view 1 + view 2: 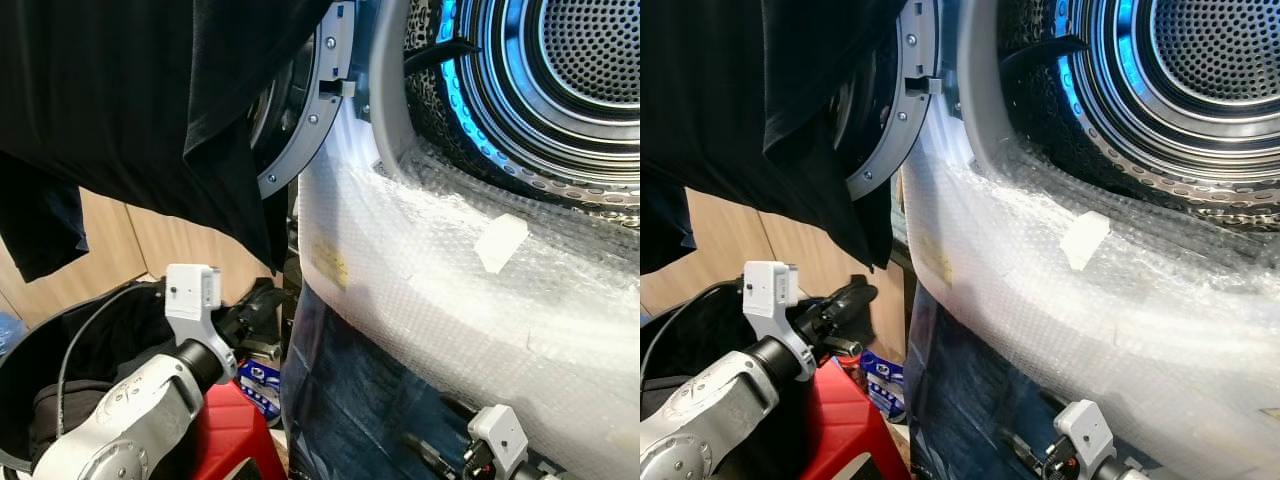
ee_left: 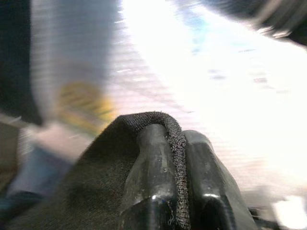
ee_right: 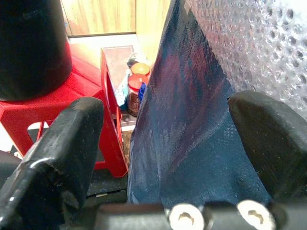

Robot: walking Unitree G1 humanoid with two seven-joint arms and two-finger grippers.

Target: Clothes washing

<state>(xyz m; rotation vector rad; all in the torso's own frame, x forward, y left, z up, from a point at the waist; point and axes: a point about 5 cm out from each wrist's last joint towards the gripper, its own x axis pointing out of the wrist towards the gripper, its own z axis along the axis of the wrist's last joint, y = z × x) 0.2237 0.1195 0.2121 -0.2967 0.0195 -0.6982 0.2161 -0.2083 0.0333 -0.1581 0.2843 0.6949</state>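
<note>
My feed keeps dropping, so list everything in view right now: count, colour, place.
Drum: one, steel, lit blue, upper right.
Door: one, grey, open, left of drum.
Bubble wrap: one sheet, clear, over washer front.
Black garment: one, hanging upper left.
Blue cloth: one, hanging below wrap.
Stool: one, red, low left.
Basket: one, black, far left.
Jars: orange-lidded, beside stool.
Left gripper: jaws shut on black fabric.
Right gripper: jaws open in front of blue cloth.
</note>
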